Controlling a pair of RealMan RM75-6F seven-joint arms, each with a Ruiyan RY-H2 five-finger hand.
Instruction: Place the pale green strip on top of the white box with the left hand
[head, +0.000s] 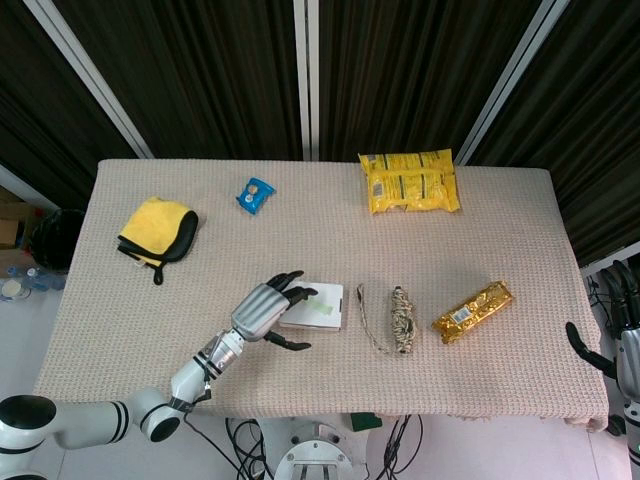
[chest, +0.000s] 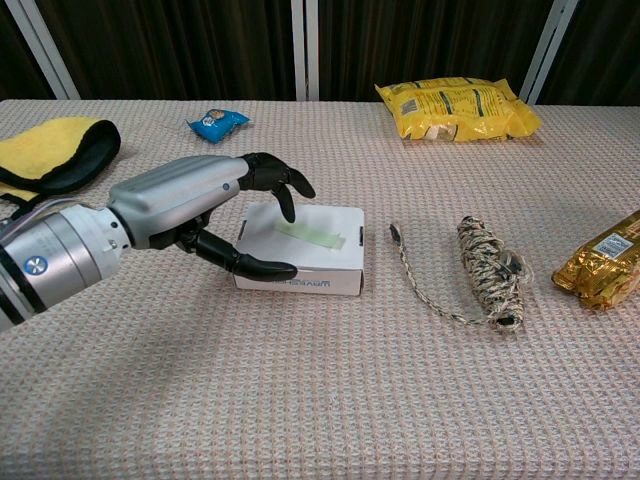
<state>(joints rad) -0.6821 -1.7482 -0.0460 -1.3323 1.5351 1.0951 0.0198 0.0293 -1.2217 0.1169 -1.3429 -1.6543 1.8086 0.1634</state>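
Note:
The pale green strip (chest: 313, 234) (head: 322, 308) lies flat on top of the white box (chest: 325, 262) (head: 326, 320) in the middle of the table. My left hand (chest: 205, 215) (head: 266, 312) hovers at the box's left end, fingers spread and curved over its top, thumb along its front side. It holds nothing and the strip lies free of the fingertips. My right hand (head: 625, 330) hangs off the table's right edge, fingers extended, holding nothing.
A coil of twine (chest: 488, 262) lies right of the box, then a gold snack bar (chest: 602, 262). A yellow chip bag (chest: 458, 110) and small blue packet (chest: 216, 123) sit at the back. A yellow and black cloth (chest: 55, 150) is far left.

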